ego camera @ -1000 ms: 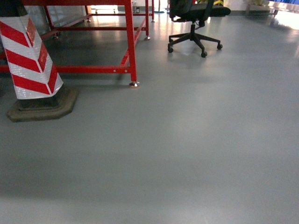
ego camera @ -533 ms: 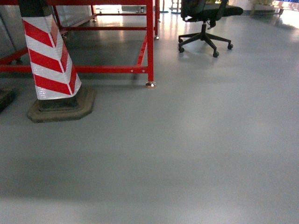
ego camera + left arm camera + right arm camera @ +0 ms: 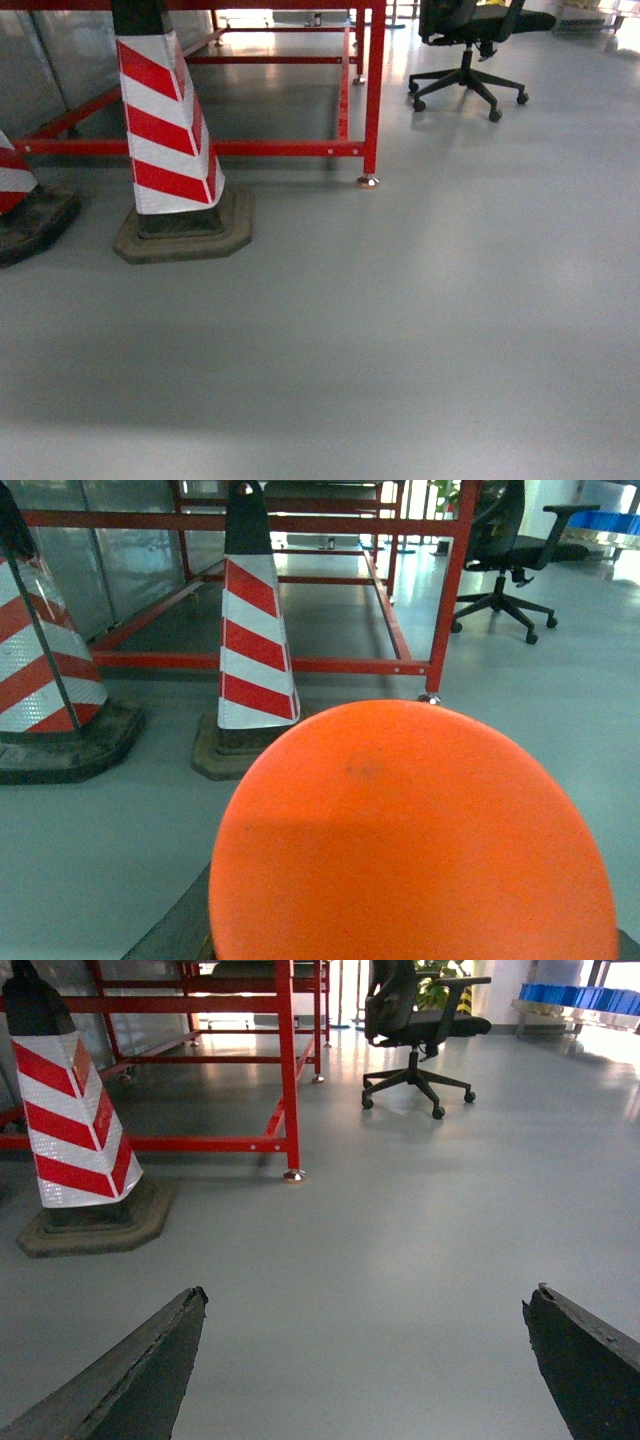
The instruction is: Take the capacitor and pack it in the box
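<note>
The red-and-white cone (image 3: 172,130) and red frame (image 3: 372,90) slide rightward across the head view — the base is turning, no box or capacitor in sight — while the right gripper (image 3: 365,1360) hangs spread and empty, and the left holds an orange disc (image 3: 410,840).

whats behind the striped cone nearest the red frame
Behind the striped cone stands the red frame, with shiny grey floor inside it. Farther right is a black office chair. The cone's body covers part of the frame's lower rail, so that stretch can't be seen.
</note>
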Tool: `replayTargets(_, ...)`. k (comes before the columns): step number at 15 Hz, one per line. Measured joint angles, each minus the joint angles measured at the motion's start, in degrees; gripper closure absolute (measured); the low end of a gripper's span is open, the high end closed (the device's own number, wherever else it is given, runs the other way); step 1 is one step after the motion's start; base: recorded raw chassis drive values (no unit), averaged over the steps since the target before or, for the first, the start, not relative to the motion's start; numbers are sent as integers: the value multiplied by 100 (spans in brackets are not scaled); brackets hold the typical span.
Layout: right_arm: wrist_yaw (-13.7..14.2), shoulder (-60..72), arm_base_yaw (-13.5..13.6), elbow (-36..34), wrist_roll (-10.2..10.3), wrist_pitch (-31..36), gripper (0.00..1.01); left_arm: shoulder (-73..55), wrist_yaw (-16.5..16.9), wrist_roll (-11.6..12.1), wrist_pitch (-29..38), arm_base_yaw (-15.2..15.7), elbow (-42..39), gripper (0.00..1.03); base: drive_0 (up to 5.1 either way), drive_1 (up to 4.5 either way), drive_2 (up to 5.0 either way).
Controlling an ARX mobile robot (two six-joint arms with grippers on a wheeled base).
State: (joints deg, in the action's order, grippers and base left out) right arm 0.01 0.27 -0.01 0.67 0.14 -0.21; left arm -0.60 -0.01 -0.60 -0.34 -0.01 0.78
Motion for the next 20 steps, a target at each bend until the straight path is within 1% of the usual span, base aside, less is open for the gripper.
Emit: replayTargets(20, -15, 0, 0, 0, 0, -13, 3, 0, -4, 0, -2, -4, 0, 59, -511, 234, 234)
